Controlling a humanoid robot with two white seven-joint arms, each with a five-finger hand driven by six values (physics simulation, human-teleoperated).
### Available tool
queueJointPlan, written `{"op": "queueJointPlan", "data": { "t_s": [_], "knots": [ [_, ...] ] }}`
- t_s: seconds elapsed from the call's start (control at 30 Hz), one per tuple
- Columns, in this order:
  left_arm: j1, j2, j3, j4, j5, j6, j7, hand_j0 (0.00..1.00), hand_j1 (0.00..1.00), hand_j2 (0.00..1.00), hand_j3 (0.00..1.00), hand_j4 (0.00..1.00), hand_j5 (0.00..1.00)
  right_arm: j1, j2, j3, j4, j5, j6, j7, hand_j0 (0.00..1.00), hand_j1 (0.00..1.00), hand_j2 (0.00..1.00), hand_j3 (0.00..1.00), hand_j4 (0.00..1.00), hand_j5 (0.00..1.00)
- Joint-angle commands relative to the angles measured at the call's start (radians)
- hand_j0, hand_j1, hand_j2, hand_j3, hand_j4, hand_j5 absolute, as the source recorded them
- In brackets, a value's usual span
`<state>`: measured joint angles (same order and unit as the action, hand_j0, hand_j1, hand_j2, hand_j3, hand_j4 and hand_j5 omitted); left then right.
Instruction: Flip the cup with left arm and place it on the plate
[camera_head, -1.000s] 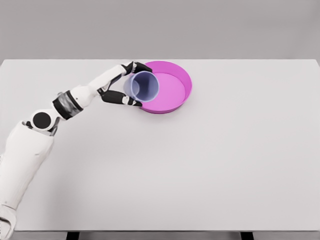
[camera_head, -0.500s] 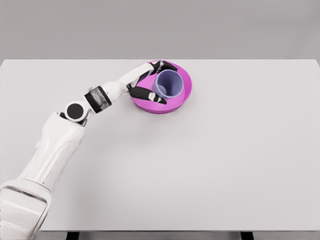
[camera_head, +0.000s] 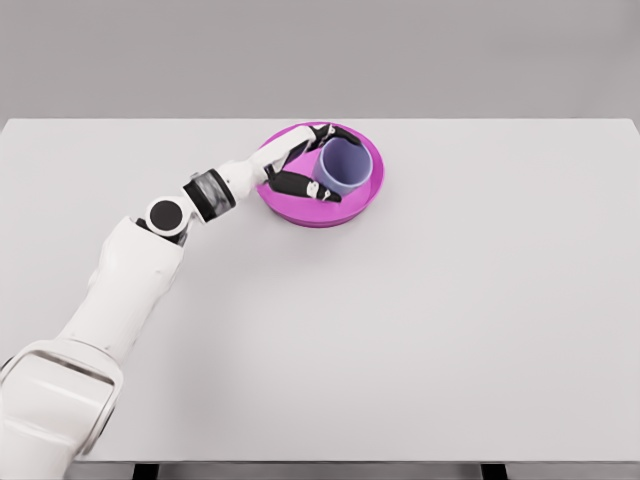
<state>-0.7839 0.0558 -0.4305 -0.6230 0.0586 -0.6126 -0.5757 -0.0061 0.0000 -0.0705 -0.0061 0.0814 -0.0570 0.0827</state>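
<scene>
Counter (camera_head: 420, 330) carried the magenta plate (camera_head: 368, 196) at twelve o'clock. Left hand (camera_head: 306, 166), reaching from eight o'clock, was clamped around the lavender cup (camera_head: 344, 166), mouth up inside the plate. Releasing well likely meant seating the base flat, then spreading fingers without tipping it.

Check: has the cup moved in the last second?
Yes. The cup, held by the left hand, went right, from the plate's left rim to over its middle.
</scene>
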Motion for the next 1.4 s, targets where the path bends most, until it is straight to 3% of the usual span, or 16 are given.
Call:
{"op": "queueJointPlan", "data": {
  "t_s": [0.0, 0.1, 0.2, 0.3, 0.33, 0.87, 1.37],
  "knots": [
    [0.0, -0.004, 0.007, 0.011, 0.009, 0.002, 0.003, 0.71, 0.71, 0.71, 0.71, 0.71, 0.71, 0.0, 0.0, 0.0, 0.0, 0.0, 0.0, 0.0, 1.0, 1.0, 1.0, 1.0, 1.0, 1.0],
    [0.0, -0.033, 0.006, 0.032, 0.009, 0.002, 0.003, 0.72, 0.72, 0.72, 0.72, 0.72, 0.72, 0.0, 0.0, 0.0, 0.0, 0.0, 0.0, 0.0, 1.0, 1.0, 1.0, 1.0, 1.0, 1.0],
    [0.0, -0.042, 0.007, 0.048, 0.007, 0.002, 0.003, 0.81, 0.81, 0.81, 0.81, 0.81, 0.81, 0.0, 0.0, 0.0, 0.0, 0.0, 0.0, 0.0, 1.0, 1.0, 1.0, 1.0, 1.0, 1.0],
    [-0.002, -0.04, 0.006, 0.046, 0.009, 0.002, 0.003, 0.99, 0.99, 0.99, 0.99, 0.99, 0.99, 0.0, 0.0, 0.0, 0.0, 0.0, -0.001, 0.0, 1.0, 1.0, 1.0, 1.0, 1.0, 1.0],
    [-0.003, -0.04, 0.009, 0.046, 0.009, 0.002, 0.003, 1.0, 1.0, 1.0, 1.0, 1.0, 1.0, 0.0, 0.0, 0.0, 0.0, 0.0, 0.0, 0.0, 1.0, 1.0, 1.0, 1.0, 1.0, 1.0],
    [-0.02, -0.024, 0.012, 0.045, 0.009, 0.002, 0.003, 1.0, 1.0, 1.0, 1.0, 1.0, 1.0, 0.0, 0.0, 0.0, 0.0, 0.0, 0.0, 0.0, 1.0, 1.0, 1.0, 1.0, 1.0, 1.0],
    [-0.018, 0.121, 0.012, 0.029, 0.013, 0.002, 0.002, 1.0, 1.0, 1.0, 1.0, 1.0, 1.0, 0.0, 0.0, 0.0, 0.0, 0.0, 0.0, 0.0, 1.0, 1.0, 1.0, 1.0, 1.0, 1.0]
  ]
}}
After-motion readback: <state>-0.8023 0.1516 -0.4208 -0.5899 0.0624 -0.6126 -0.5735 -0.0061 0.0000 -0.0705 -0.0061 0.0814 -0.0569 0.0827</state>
